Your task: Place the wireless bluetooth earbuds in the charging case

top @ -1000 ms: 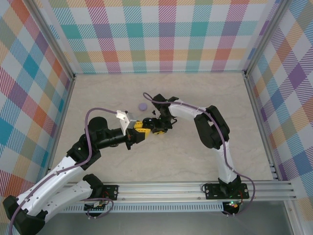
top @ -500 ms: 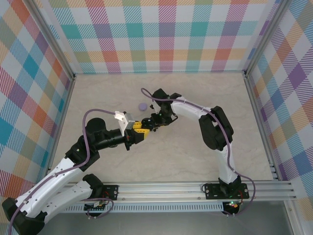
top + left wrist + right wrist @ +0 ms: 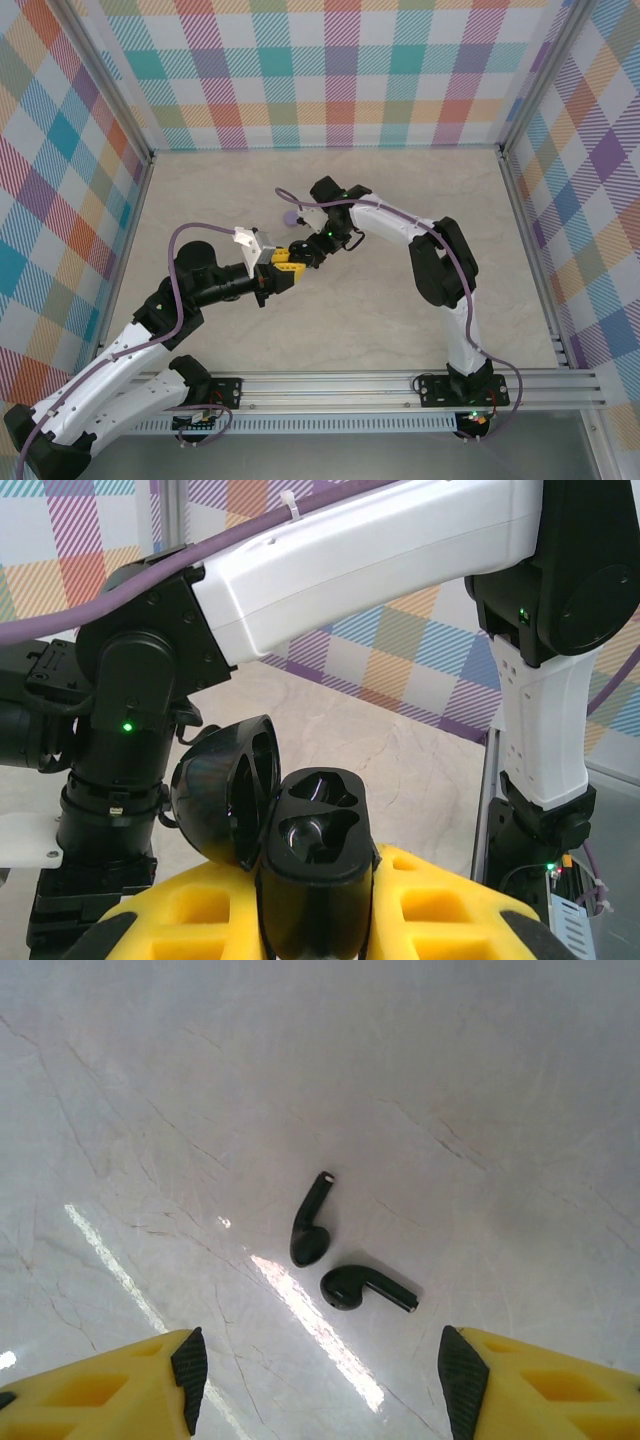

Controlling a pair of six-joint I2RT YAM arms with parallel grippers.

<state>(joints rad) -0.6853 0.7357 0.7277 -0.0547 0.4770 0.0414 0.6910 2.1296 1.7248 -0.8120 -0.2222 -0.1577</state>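
A: Looking at left gripper [image 3: 285, 263]: closed on what?

B: Closed tight on black case [image 3: 316, 880], between yellow fingers [image 3: 450, 915]. Held it upright, with lid [image 3: 228, 792] swung open to the left. Saw two wells inside, dark and glossy.

A: And right gripper [image 3: 322, 1370]?

B: Stood with jaws wide apart, gripping nothing. Hung over table [image 3: 450, 1080], with black pads [image 3: 188, 1364] low at each side of wrist view.

A: Found earbuds [image 3: 311, 1222]?

B: Yes, saw two black ones lying on table, ahead of those open fingers and between them. Lay just beside each other, with only a thin gap. Pointed one stem up in view, other stem to the right. Lay apart from both pads.

A: And from top view?

B: Saw both grippers close together near table middle, almost tip to tip. Noticed lilac disc [image 3: 291, 216] just behind them, partly crossed by purple cable [image 3: 281, 194]. Could not make out earbuds there, too small and hidden under right gripper.
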